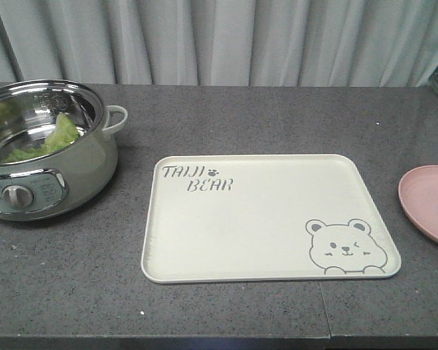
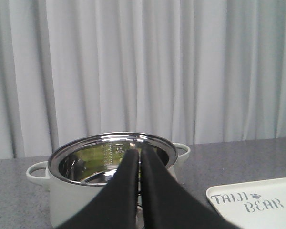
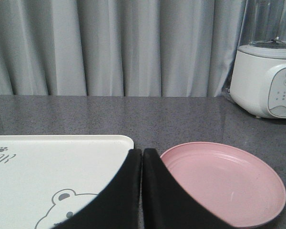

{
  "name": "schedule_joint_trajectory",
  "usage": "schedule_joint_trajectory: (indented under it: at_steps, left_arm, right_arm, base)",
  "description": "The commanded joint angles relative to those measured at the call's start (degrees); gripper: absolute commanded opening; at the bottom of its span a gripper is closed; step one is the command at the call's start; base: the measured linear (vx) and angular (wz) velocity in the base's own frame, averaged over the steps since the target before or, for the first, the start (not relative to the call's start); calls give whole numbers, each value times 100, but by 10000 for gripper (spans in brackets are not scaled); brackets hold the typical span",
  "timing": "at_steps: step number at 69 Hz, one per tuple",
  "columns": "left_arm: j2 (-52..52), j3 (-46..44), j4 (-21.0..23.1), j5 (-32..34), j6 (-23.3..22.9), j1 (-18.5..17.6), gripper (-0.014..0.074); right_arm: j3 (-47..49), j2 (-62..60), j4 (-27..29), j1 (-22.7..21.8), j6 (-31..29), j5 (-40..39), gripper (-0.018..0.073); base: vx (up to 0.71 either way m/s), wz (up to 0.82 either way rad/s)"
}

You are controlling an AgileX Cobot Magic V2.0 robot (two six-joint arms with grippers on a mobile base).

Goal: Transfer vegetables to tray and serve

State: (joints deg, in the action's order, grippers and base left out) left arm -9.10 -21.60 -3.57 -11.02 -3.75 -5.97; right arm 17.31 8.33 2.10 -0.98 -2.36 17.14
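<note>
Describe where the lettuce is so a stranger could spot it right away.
On the grey counter, look left of the cream tray to the steel-lined pot. The lettuce lies inside it, the only bright green, crinkly thing there.

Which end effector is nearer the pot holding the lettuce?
Left. The left end effector faces the pot straight ahead; the right end effector sits away, at the gap between tray and pink plate.

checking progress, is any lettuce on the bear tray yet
No, the tray holds nothing but its printed bear, and the lettuce lies inside the pot.
</note>
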Motion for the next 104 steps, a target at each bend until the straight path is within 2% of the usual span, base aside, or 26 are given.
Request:
schedule_joint_trajectory:
  at_steps: [1,11,21,34,51,59,71,80,87,93,104]
  left_arm:
    - [-666,-753,-16,-136,-39,-20,-6]
    - [-1676,-1650,-16,-721,-39,-20,-6]
    - [-2289,-1854,1,-1005,-39,-20,-6]
    - [-2595,-1832,1,-1444,-52,-20,-6]
    - [-2608,-1795,1,-1689,-57,-20,8]
    - [-2608,-1795,1,-1786,-57,-20,67]
    - [-2608,-1795,1,-1855,-57,-20,276]
    - [-2608,-1795,1,-1831,-57,-20,453]
    - [-2608,-1795,1,-1828,-57,-20,534]
    - [-2608,-1795,1,-1828,-57,-20,565]
    - [-2608,-1795,1,-1834,-57,-20,566]
  right_arm:
    - [693,649,-55,0,-229,-176,-6]
    - [1591,1709,-35,0,-229,429,-6]
    - [2081,2559,-21,0,-224,1219,-6]
    - [2079,3040,66,0,-224,1416,-6]
    - [2079,3153,61,0,-224,1524,-6]
    - [2079,3153,55,0,-224,1530,-6]
    - [2079,3153,55,0,-229,1530,22]
    - [2079,3153,55,0,-245,1530,101]
    - [2079,3153,55,0,-245,1524,198]
    - [2079,3153,55,0,-240,1524,289]
    - [2079,3153,55,0,-221,1541,483]
  base:
    - [0,0]
    - [0,0]
    - [0,0]
    - [0,0]
    - [0,0]
    - [0,0]
    - [0,0]
    - [0,0]
    - [0,0]
    - [0,0]
    - [0,0]
